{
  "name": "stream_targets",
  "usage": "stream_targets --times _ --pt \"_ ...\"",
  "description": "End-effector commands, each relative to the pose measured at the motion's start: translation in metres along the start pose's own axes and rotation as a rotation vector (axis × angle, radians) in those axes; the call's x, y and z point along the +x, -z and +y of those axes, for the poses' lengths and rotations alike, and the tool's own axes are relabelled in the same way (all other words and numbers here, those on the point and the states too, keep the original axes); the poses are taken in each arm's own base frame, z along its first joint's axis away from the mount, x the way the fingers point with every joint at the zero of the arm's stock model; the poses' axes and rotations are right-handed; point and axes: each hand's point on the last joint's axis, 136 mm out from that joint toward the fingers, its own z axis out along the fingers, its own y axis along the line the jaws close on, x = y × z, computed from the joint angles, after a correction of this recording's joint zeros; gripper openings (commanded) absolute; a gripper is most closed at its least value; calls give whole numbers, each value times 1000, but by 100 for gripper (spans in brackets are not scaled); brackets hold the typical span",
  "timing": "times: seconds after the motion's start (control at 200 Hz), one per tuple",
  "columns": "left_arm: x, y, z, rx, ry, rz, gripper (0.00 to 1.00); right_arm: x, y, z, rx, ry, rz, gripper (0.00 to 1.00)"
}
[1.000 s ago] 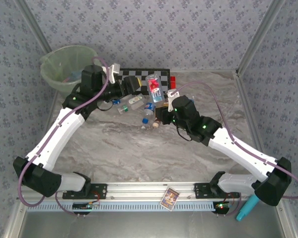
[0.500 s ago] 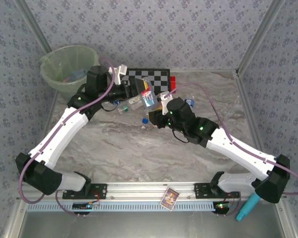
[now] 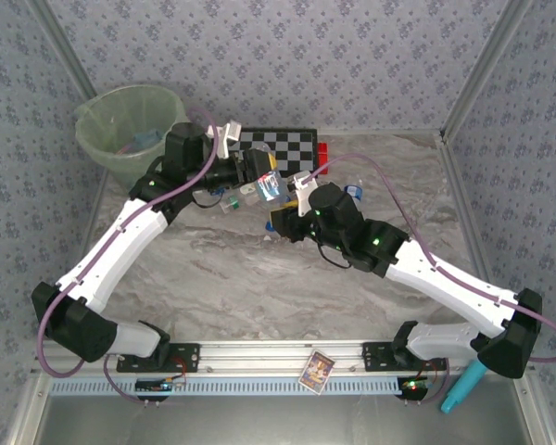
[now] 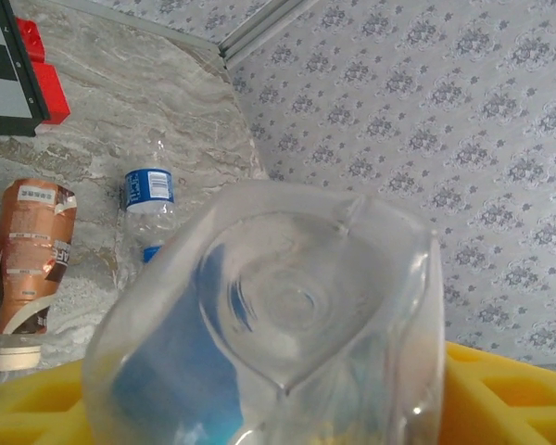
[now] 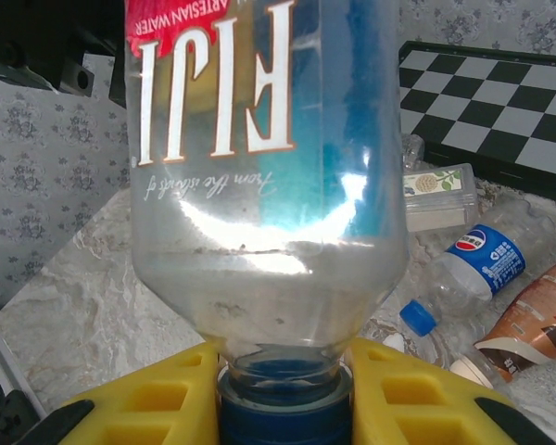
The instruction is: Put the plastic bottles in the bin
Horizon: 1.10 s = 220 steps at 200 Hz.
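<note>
A clear Fiji bottle (image 3: 267, 185) with a red-and-blue label hangs above the table between my two grippers. My right gripper (image 5: 283, 400) is shut on its blue cap and neck, and the bottle (image 5: 259, 158) stands up from the yellow fingers (image 5: 139, 399). My left gripper (image 4: 278, 413) is open, its yellow fingers wide on either side of the bottle's base (image 4: 287, 306). Loose bottles lie on the table: a blue-labelled one (image 4: 148, 195) and a brown-labelled one (image 4: 32, 250). The pale green bin (image 3: 102, 125) stands at the far left, behind the left arm.
A checkerboard (image 3: 287, 141) with a red block (image 3: 322, 153) beside it lies at the back of the table. More small bottles (image 3: 224, 197) lie under the grippers. A turquoise tool (image 3: 459, 389) and a card (image 3: 317, 369) sit by the front rail.
My right gripper has carried the Fiji bottle leftwards, away from the checkerboard's right end, until its base sits between the left gripper's fingers. The left arm has shifted slightly right.
</note>
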Motion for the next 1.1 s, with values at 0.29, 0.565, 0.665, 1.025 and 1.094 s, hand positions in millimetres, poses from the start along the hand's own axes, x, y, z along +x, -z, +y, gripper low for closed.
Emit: stream_targets --times 0.29,0.565,0.665,1.025,1.094 --pt "-8 11 -15 -1 -67 -37 53 -6 12 -8 49 -24 -41 99" --pt "-32 36 5 -92 -61 -89 53 -11 30 -24 115 -16 -69 100" --pt "-50 56 15 -130 -42 -136 53 -13 35 -29 128 -13 -81 99" --pt "-120 152 48 -276 0 -366 52 -24 40 -38 131 5 -105 100" --pt "-133 171 56 -322 19 -429 52 -26 40 -40 129 8 -105 99"
